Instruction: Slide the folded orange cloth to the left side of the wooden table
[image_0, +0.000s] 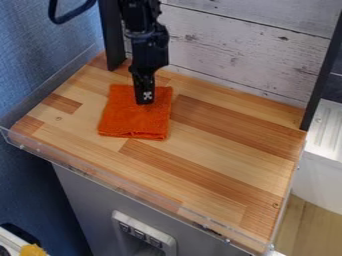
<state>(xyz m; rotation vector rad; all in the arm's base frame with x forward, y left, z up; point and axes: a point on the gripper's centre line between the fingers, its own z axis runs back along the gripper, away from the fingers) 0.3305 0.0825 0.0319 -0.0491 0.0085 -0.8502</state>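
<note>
Orange cloth (132, 121) lies under the white-marked claw (144, 102), apparently touching.

The surface (220, 175) was a slanting-seen wooden top of pale and reddish-brown strips, joined lengthwise in staggered blocks, with a few small dark knots. A clear raised rim (123, 186) ran along its near edge. On its far left part lay an orange cloth (123, 120), folded into a flat, roughly square pad, its near edge showing the layered folds.
</note>
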